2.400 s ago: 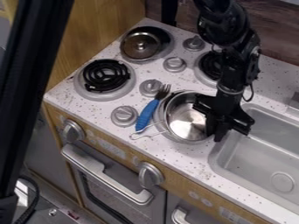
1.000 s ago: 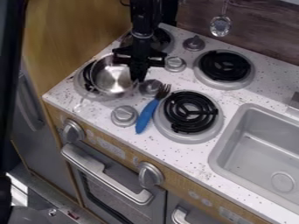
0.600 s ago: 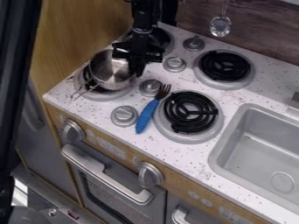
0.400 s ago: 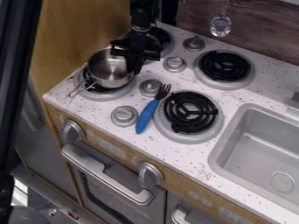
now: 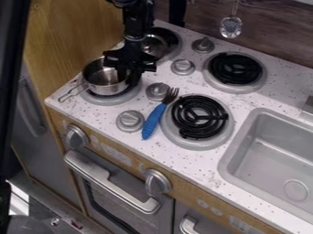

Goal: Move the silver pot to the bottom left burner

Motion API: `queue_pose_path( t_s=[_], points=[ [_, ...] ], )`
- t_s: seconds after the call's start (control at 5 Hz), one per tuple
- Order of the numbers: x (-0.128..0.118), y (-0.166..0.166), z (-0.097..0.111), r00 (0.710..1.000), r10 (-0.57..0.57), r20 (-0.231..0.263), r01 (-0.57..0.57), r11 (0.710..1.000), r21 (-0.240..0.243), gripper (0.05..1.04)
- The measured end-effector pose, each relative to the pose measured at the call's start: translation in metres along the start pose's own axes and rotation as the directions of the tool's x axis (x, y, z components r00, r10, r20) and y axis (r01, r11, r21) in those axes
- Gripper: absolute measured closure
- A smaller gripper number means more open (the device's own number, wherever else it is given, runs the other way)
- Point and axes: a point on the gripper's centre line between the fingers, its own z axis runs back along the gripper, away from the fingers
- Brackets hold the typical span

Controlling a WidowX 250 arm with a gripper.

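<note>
My gripper hangs at the upper left of the camera view, shut on the right rim of the silver pot. The pot is over the bottom left burner, covering most of its black coil and set a little toward the burner's upper left. Its wire handle points to the lower left, over the white counter. The pot looks about upright; whether its base touches the coil I cannot tell.
A metal lid lies on the back left burner, behind the gripper. A blue-handled fork lies between the knobs and the bare front right burner. The back right burner and sink are farther right.
The gripper carried the pot from the front right burner to the front left one. Over the last frames both shifted slightly left, and the handle swung a little outward to the left.
</note>
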Motion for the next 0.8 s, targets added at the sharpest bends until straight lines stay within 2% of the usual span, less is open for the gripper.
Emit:
queue_pose_path(
  t_s=[0.2, 0.4, 0.6, 0.8],
  points=[
    [-0.012, -0.006, 0.028, 0.998, -0.055, 0.028, 0.056, 0.997, -0.044, 0.275],
    [-0.045, -0.028, 0.045, 0.984, -0.18, 0.004, 0.179, 0.977, -0.114, 0.075],
    [-0.076, -0.053, 0.05, 0.942, -0.333, -0.051, 0.322, 0.935, -0.151, 0.081],
    [-0.094, -0.057, 0.041, 0.905, -0.416, -0.094, 0.402, 0.905, -0.139, 0.084]
  ],
)
